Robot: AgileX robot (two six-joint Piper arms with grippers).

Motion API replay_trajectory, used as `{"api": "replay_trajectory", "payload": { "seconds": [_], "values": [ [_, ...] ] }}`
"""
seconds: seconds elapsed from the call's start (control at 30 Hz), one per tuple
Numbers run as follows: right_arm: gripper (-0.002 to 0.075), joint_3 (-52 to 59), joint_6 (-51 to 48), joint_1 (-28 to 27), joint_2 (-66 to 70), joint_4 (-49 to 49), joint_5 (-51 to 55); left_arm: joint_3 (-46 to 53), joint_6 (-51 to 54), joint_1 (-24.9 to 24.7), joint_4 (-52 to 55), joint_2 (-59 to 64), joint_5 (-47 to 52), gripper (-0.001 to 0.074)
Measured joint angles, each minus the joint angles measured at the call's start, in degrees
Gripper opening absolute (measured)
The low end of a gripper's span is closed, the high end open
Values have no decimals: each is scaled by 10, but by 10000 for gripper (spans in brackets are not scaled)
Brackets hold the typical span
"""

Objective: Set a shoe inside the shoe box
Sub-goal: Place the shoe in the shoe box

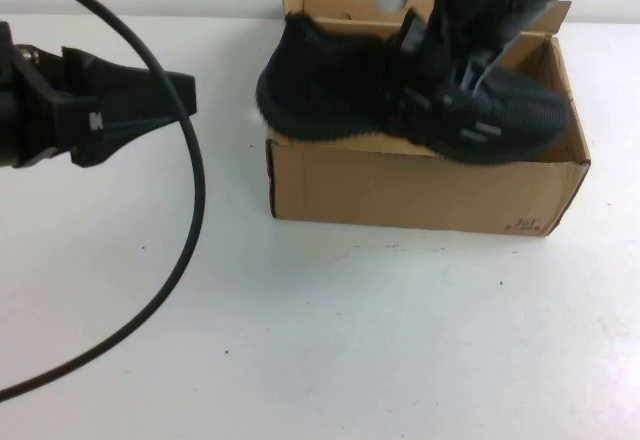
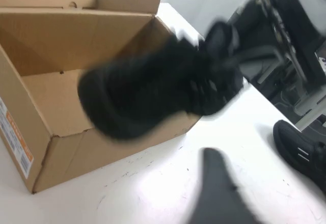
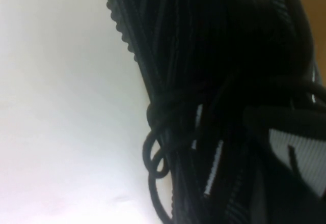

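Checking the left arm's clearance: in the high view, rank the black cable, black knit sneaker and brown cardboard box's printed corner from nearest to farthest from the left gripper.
From the left gripper, parked at the table's left:
1. Black cable, looping just beside it.
2. Black knit sneaker, held over the brown cardboard box by the right gripper.
3. Box's printed corner, far right.

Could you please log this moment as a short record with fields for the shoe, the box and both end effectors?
shoe: black, over the open box, one end sticking out past the box's left wall
shoe box: brown cardboard, open, on white table
right end effector: above the box, at the shoe
left end effector: left of the box, away from the shoe
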Motion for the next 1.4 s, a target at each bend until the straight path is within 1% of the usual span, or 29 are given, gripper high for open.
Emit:
{"api": "replay_trajectory", "payload": {
  "seconds": [0.07,0.17,0.23,0.3,0.57,0.9,1.0,1.1,1.23,1.27,1.33,1.4],
  "values": [
    [20,-48,-11,-22,29,0,0,0,-3,0,1,0,-1,248],
    [20,-108,-17,-48,78,0,0,0,-5,0,3,0,-2,87],
    [19,-138,-28,-61,109,0,0,0,-5,0,3,0,-2,38],
    [18,-165,-44,-69,138,0,0,0,-5,0,3,0,-2,15],
    [17,-217,-63,-76,226,0,1,0,-5,0,3,0,9,-1],
    [17,-223,-63,-77,270,-17,-19,0,-5,0,9,0,24,-1],
    [31,-223,-63,-77,279,-28,-38,0,-5,0,18,0,25,-1],
    [103,-223,-57,-77,279,-32,-62,0,-5,0,27,0,29,-1],
    [279,-226,-26,-77,279,-43,-95,0,-5,0,28,0,37,-1],
    [309,-227,-19,-77,279,-45,-98,0,-5,0,29,0,39,-1],
    [332,-227,-5,-77,278,-47,-105,0,-5,0,33,0,43,-1],
    [324,-227,12,-77,274,-47,-110,0,-5,0,44,0,46,-1]
  ]
}}
